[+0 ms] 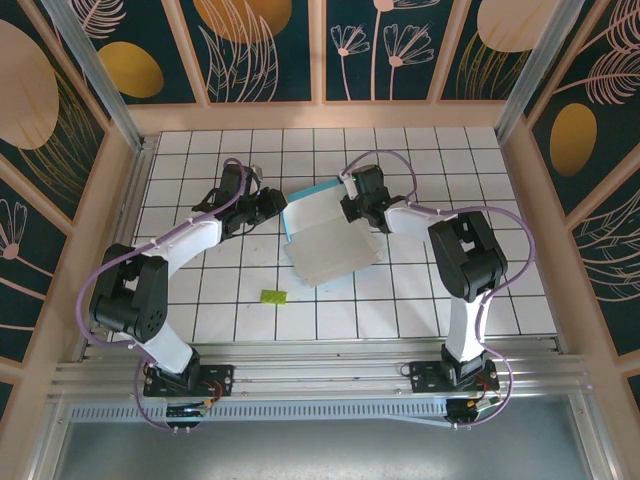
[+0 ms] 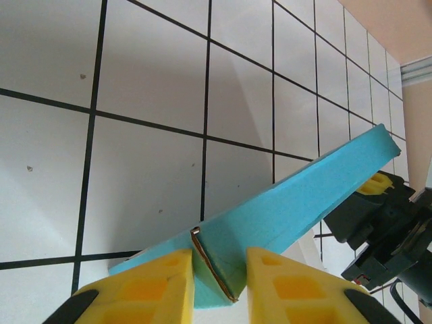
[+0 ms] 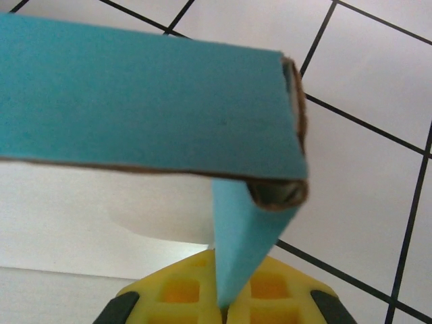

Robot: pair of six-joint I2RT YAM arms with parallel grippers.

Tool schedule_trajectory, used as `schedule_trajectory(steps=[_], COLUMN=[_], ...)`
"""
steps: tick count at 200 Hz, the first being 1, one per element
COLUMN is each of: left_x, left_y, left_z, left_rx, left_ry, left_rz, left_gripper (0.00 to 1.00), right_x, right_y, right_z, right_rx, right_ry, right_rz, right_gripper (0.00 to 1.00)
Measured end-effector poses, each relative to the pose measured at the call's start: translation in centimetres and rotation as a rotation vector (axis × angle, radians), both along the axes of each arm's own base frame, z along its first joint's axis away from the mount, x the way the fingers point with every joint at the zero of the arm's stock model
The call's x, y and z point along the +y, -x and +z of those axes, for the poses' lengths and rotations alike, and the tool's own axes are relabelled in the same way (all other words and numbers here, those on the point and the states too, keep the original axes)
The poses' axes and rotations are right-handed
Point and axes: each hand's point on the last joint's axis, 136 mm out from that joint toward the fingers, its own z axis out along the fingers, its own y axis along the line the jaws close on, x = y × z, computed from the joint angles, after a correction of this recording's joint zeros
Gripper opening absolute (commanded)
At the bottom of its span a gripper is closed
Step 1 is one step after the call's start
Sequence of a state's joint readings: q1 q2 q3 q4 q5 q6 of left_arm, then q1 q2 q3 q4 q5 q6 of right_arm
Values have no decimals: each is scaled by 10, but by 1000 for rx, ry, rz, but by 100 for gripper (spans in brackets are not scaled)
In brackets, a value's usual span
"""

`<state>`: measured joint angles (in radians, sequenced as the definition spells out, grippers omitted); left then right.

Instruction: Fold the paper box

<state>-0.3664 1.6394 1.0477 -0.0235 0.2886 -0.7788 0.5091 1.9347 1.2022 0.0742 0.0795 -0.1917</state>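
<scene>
White tiled table (image 1: pixel 440 290) is carrying the paper box (image 1: pixel 325 250) nearer its far edge than its near one, mid-width. The left gripper (image 2: pixel 219 273) and right gripper (image 3: pixel 226 300) are each pinching one end of its raised teal wall. Judging by this, wall-folding is underway.

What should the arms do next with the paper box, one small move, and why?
Probably swing both grippers toward the robot, tipping the raised teal wall of the paper box over its white panel. The left gripper pinches one end of that wall, the right gripper is shut on a flap at the other end, and the panel is held up off the table at its left end.
</scene>
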Motion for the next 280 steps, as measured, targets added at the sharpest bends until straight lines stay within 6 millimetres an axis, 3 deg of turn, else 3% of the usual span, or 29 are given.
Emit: schedule_trajectory(steps=[16,41,62,81,107,142,169,196,216,235,248,260,280], left_x=[-1,-2,-2,-2,-3,-2,-1,4,11,24,37,48,66], left_y=[0,2,2,2,2,2,3,9,18,34,48,58,71], left_z=[0,1,0,0,0,1,7,42,94,144,168,180,183], left_rx=[1,4,6,6,6,5,-4,-84,-219,-376,-466,-529,-581], left_ry=[3,11,11,10,11,11,17,36,60,81,84,79,59], left_rz=[-4,-13,-14,-14,-14,-13,-7,9,22,49,81,116,175], left_gripper=[24,24,24,24,24,24,39,55,61,66,69,72,75], right_x=[-1,-2,-2,-2,0,-1,-1,-2,-10,-22,-26,-25,-23], right_y=[1,0,-2,-2,-1,-3,-4,-4,-4,-4,-5,-1,18], right_z=[-4,-13,-12,-12,-13,-12,-4,22,51,80,102,122,143], right_rx=[6,18,15,11,6,4,-9,-61,-122,-161,-185,-203,-218], right_ry=[10,15,2,-3,-14,-31,-41,-40,8,144,256,371,595], right_rz=[-19,-37,-47,-49,-40,-41,-23,38,111,208,289,384,544], right_gripper=[20,1,0,18,23,3,0,0,0,0,0,0,0])
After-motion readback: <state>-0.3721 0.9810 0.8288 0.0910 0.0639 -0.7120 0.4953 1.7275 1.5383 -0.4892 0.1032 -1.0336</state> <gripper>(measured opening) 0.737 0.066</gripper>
